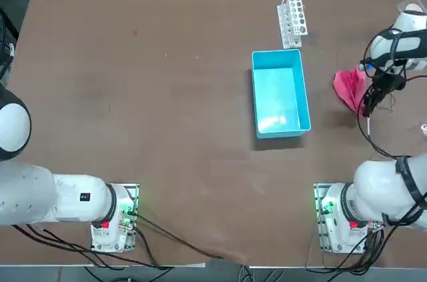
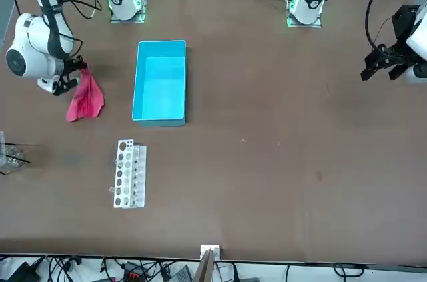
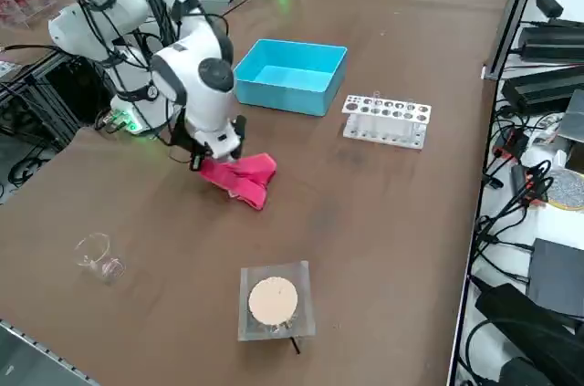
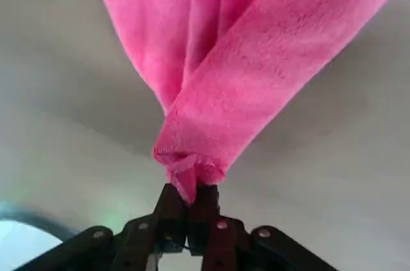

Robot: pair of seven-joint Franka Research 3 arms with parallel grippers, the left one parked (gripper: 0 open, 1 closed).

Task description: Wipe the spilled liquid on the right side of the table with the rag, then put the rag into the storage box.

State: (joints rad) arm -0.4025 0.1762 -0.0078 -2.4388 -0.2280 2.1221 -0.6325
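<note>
Rag [image 4: 256, 59] is hanging from your right gripper [image 4: 192, 204], which is pinching its corner tight (likely for wiping).

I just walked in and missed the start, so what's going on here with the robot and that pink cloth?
The robot's right arm has a pink cloth pinched in its tool, out on the right side of the brown table. The job is to wipe up a spill there and then put the cloth away. The cloth is not in the blue bin, which sits nearer the middle, next to a white tube rack.
</note>
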